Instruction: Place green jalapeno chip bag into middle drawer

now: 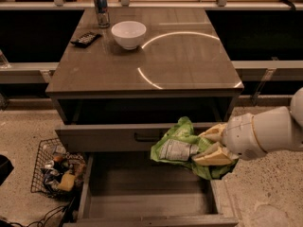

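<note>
Wire basket (57, 171) of clutter on the floor, far left of the jaws. Middle drawer (142, 202) pulled out, floor bare, lying below and left of the jaws. Drawer front with black handle (144, 137) just left of them, nearly level. Green jalapeno chip bag (177, 148) pinched between the jaws, crumpled bulk hanging left over the drawer's right side, not touching its floor. Gripper (209, 144) clamped on the bag; white arm (265, 134) runs off right.
</note>
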